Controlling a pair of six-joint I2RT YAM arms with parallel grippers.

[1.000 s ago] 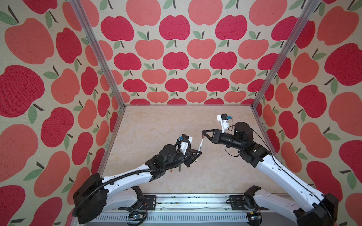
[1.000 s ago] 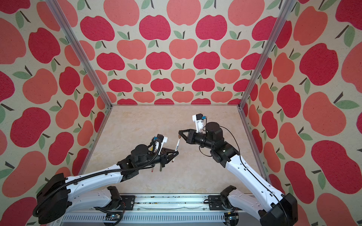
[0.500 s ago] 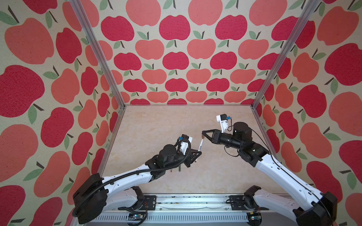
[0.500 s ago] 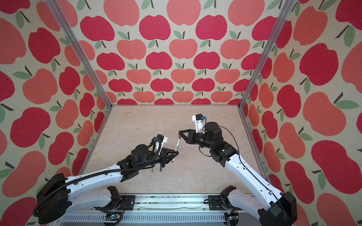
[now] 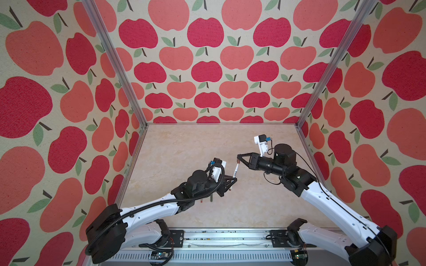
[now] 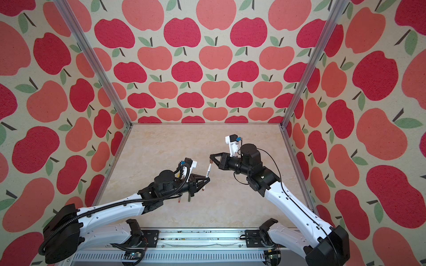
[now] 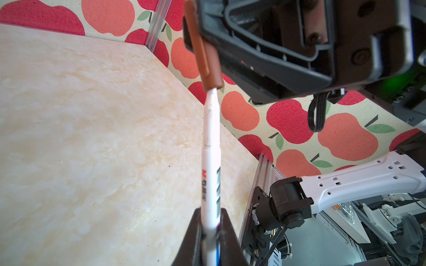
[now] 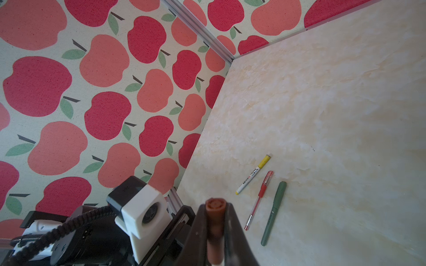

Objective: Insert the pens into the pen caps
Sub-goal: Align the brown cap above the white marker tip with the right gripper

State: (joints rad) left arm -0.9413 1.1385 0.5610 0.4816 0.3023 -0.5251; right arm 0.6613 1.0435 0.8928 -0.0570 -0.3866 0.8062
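The left gripper (image 5: 234,181) is clamped on the lower barrel of the white pen (image 7: 211,142), which it holds tilted in the air above the middle of the tabletop (image 8: 345,115); the pen's narrow end sits in the mouth of the brown cap (image 7: 207,57). The right gripper (image 5: 239,157) is closed tight around that cap. The yellow-capped pen (image 8: 253,175), red pen (image 8: 259,200) and green pen (image 8: 274,213) lie side by side nearer the tabletop's front edge, apart from both grippers.
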